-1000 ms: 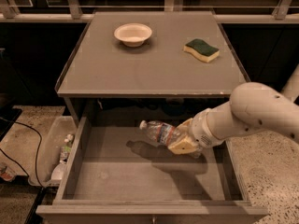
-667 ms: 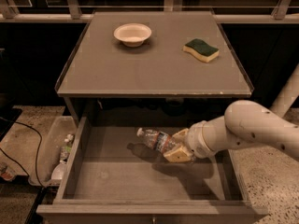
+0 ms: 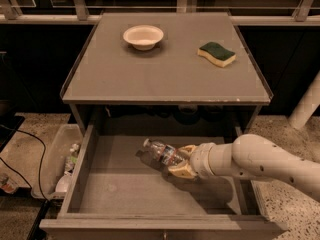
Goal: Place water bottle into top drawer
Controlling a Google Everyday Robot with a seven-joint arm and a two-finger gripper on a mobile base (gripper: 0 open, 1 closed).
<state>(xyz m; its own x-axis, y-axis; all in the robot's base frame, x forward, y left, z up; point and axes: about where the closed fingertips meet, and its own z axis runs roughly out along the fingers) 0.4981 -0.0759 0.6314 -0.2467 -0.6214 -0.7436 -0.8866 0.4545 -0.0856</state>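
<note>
While the top drawer stood open, the gripper was inside it, clamped shut on the water bottle. Bottle cap pointed toward 10 o'clock; arm at 3 o'clock.

Lab: pincer grips water bottle over top drawer.
</note>
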